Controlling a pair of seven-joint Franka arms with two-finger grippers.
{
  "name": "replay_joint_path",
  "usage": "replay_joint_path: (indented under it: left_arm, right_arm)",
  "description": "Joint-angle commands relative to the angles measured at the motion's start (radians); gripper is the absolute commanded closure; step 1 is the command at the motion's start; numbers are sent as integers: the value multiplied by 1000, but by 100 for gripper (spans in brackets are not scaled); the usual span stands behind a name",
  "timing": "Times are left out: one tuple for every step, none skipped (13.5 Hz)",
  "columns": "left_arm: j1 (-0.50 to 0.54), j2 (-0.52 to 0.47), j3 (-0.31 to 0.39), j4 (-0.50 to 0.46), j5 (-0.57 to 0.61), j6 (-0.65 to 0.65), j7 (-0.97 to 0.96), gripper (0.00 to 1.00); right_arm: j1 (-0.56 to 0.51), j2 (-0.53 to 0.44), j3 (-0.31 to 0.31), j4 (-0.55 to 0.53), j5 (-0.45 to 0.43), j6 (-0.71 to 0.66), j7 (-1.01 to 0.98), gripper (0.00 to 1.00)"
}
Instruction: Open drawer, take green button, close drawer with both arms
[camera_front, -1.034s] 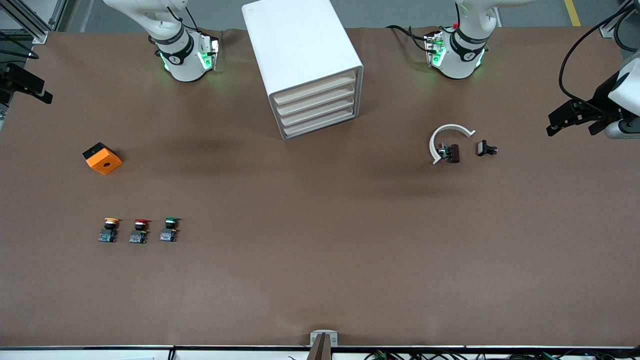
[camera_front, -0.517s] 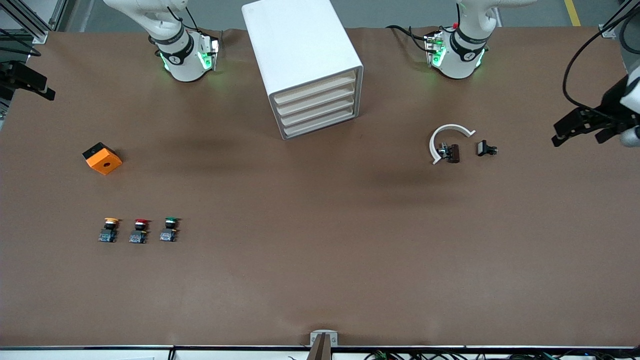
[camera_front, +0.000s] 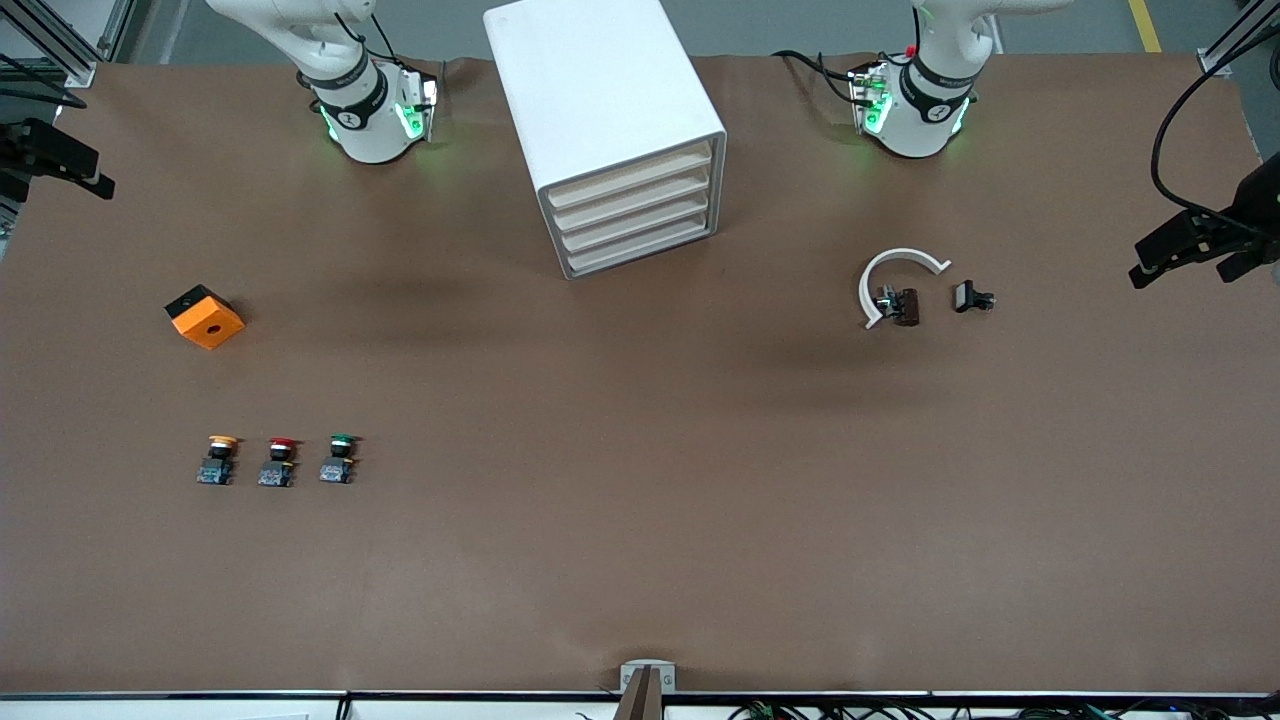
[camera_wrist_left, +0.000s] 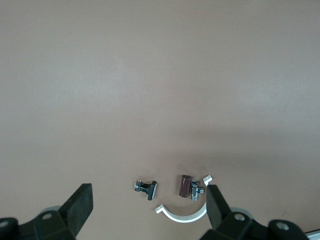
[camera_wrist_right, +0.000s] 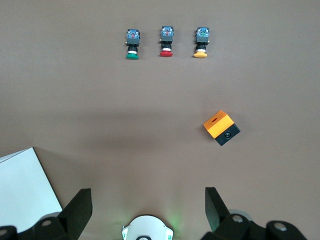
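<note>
The white cabinet (camera_front: 600, 110) stands between the two arm bases, and all of its stacked cream drawer fronts (camera_front: 632, 215) are pushed in. The green-capped button (camera_front: 340, 460) stands on the table toward the right arm's end, beside a red-capped one (camera_front: 278, 462); it also shows in the right wrist view as the green button (camera_wrist_right: 132, 44). My left gripper (camera_front: 1190, 258) hangs open and empty in the air at the left arm's end of the table; in its own view the left gripper (camera_wrist_left: 149, 207) is wide open. My right gripper (camera_front: 60, 162) hovers at the right arm's end, and the right gripper (camera_wrist_right: 147, 205) is open with nothing in it.
A yellow-capped button (camera_front: 217, 460) ends the row of three. An orange box (camera_front: 204, 316) lies farther from the camera than the buttons. Toward the left arm's end lie a white curved bracket (camera_front: 893, 272), a brown valve piece (camera_front: 903, 306) and a small black part (camera_front: 970, 297).
My left gripper has drifted outward toward the left arm's end of the table. The right gripper has shifted slightly. Both stay open, and nothing on the table has moved.
</note>
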Motion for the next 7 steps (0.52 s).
replay_joint_path:
  left_arm:
    - [2, 2, -3, 37, 16, -36, 1, 0]
    - [7, 2, -2, 45, 15, -46, 1, 0]
    - [7, 2, -2, 47, 14, -49, 4, 0]
    - [3, 2, -2, 45, 18, -49, 1, 0]
    - [-7, 8, -5, 45, 21, -50, -2, 0]
    - [-10, 17, -14, 45, 21, -50, -5, 0]
    - [-10, 24, -17, 45, 21, -50, -5, 0]
  right_arm:
    - [2, -19, -10, -6, 8, 22, -60, 0]
    - [1, -19, -11, -7, 6, 34, -76, 0]
    - [1, -19, -11, -6, 6, 37, -76, 0]
    - [1, -19, -11, -6, 8, 41, -76, 0]
    - [1, -19, -11, -6, 6, 46, -76, 0]
    - [1, -21, -10, -6, 8, 48, -65, 0]
    - [1, -24, -10, -6, 8, 48, -59, 0]
